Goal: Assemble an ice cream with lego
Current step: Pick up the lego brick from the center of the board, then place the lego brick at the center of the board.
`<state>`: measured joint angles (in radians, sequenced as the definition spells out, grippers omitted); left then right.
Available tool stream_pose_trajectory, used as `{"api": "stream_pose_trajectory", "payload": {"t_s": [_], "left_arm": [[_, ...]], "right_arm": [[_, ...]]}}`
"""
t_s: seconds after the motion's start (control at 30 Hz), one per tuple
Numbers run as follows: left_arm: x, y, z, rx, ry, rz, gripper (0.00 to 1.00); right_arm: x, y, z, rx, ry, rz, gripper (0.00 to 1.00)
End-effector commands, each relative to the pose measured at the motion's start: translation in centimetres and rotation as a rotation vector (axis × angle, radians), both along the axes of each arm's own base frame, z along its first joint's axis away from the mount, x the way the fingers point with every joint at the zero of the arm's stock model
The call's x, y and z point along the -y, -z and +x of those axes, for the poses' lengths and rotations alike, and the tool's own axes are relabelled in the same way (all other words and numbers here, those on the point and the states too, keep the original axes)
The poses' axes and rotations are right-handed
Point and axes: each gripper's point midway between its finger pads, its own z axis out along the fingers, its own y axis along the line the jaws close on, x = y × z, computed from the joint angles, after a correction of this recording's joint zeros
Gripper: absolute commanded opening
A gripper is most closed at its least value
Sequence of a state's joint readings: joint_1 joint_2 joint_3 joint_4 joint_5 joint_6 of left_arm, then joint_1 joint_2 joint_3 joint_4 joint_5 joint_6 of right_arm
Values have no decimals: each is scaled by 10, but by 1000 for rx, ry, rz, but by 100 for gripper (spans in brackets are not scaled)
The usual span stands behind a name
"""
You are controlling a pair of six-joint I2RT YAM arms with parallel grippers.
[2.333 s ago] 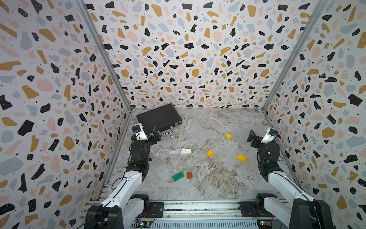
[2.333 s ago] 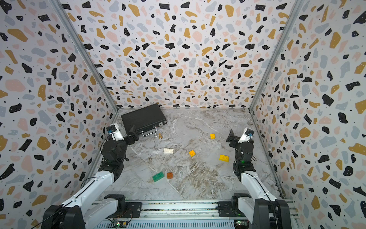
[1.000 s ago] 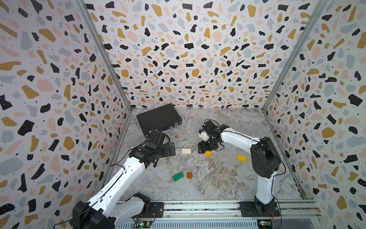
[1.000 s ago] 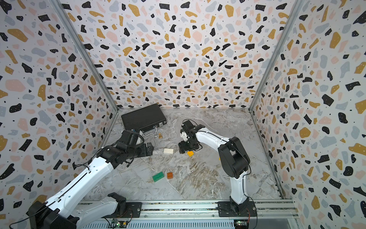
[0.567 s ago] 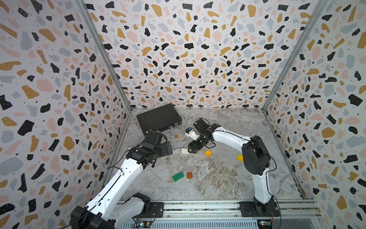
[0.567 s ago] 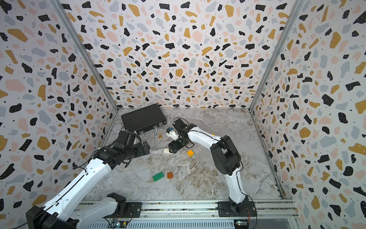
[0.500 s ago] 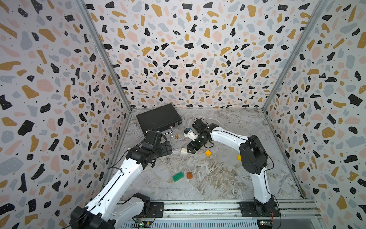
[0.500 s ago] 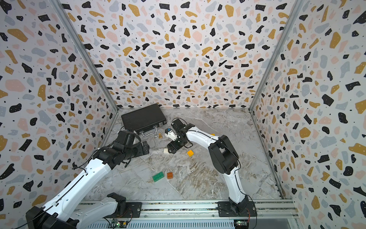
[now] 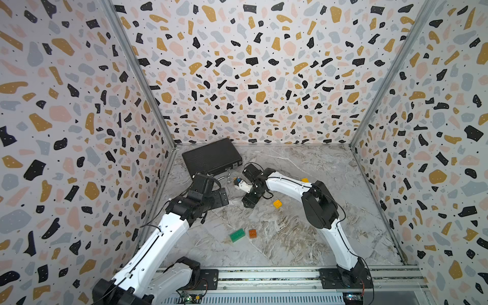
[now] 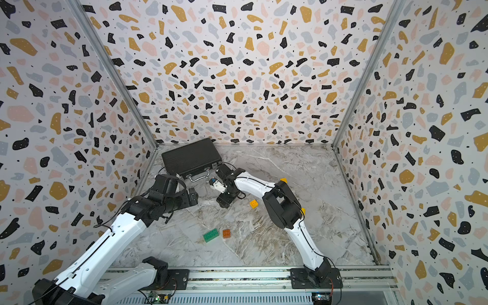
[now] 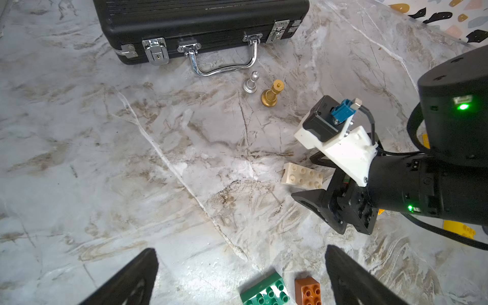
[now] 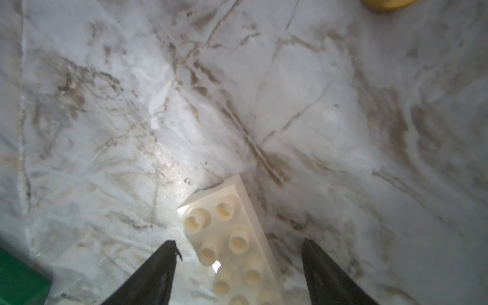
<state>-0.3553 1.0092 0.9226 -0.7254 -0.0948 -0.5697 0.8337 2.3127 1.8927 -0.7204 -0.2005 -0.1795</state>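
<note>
marble tabletop [image 9: 290,250] | bears: briefcase [image 9: 211,155] — white brick [image 11: 302,177], green brick [image 9: 237,235], orange brick [image 9: 252,233]

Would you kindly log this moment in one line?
right gripper: open, astride white brick | left gripper: open, empty | green brick, orange brick: loose

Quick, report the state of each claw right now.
Left claw: open, holding nothing.
Right claw: open, jaws either side of the white studded oblong plastic brick, not gripping it.

Near the briefcase [image 11: 200,21] stand silver pawn [image 11: 250,85], brass piece [image 11: 271,95].
</note>
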Motion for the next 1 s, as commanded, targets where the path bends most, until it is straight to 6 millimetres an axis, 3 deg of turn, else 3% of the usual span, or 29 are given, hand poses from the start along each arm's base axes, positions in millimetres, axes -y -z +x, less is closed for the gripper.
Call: {"api": "stream_pose_trajectory", "payload": {"t_s": [0.0, 0.3, 0.4, 0.43, 0.57, 0.63, 0.7, 0.8, 0.97], "left_arm": [[-1, -14, 3, 40, -12, -15, 99], [0, -18, 2, 56, 1, -21, 99], [1, -21, 1, 67, 12, -23, 99], [3, -22, 1, 71, 25, -26, 99], [15, -25, 0, 77, 96, -60, 99], [20, -26, -1, 78, 128, -72, 99], [25, -27, -2, 83, 156, -89, 100], [31, -26, -3, 78, 186, -108, 100], [37, -23, -3, 63, 213, -121, 100]], "right_arm": [[3, -9, 8, 76, 11, -21, 66], [15, -39, 6, 110, 215, 85, 22], [31, -52, 2, 91, 380, 106, 1], [40, -54, 1, 83, 455, 95, 0], [87, -36, -19, -21, 822, -5, 0], [88, -24, -32, -84, 867, 10, 2], [98, -16, -34, -66, 915, -14, 6], [95, -8, -40, -81, 932, -13, 13], [91, -4, -42, -65, 951, 2, 36]]}}
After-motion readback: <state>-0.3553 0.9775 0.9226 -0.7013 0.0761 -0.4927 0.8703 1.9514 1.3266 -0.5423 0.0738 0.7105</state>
